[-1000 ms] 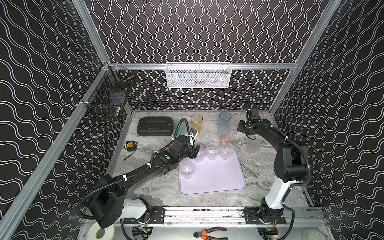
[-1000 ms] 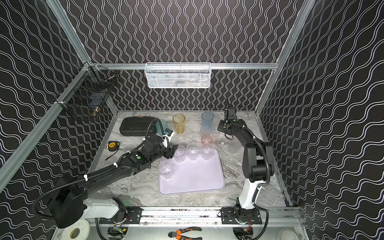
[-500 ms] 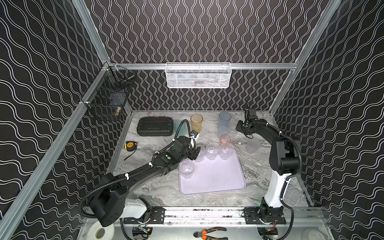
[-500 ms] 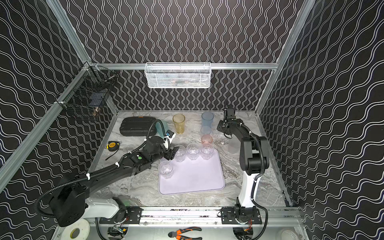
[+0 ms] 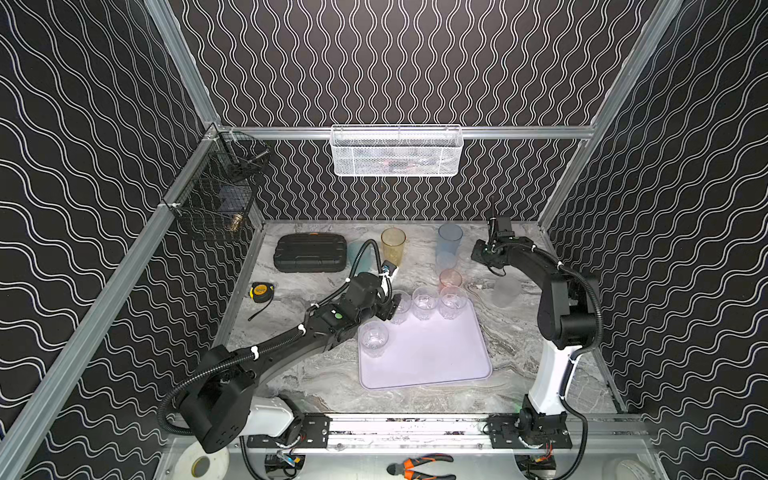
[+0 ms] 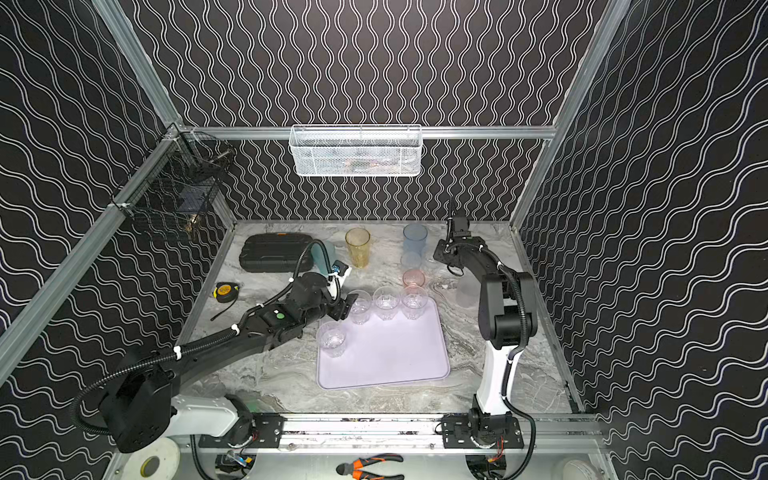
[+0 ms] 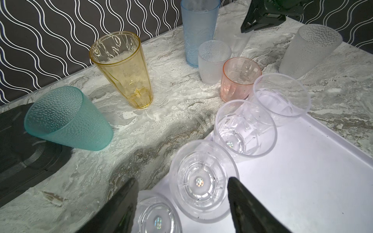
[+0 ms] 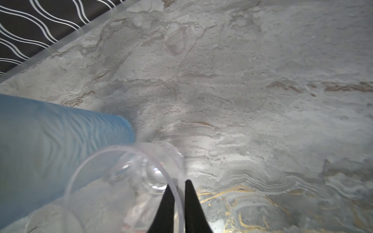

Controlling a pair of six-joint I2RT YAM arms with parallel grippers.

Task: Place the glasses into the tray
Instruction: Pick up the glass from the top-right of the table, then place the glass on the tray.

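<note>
Right pincer (image 8: pixel 178 184): clamped across clear glass (image 8: pixel 129 171) rim, likely readying a lift. Left pincer (image 7: pixel 182 180): apart, astride tumbler (image 7: pixel 198 182) set in tray (image 7: pixel 302 171).

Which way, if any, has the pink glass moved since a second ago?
No. The pink glass stands at the same spot just behind the tray's far edge.

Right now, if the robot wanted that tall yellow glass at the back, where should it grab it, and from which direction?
Probably the rim wall of the amber-yellow tumbler, from straight above: one finger of the open left claw inside the mouth, one outside. It stands upright with its mouth open and nothing over it, and its thin wall suits a pinch.
</note>
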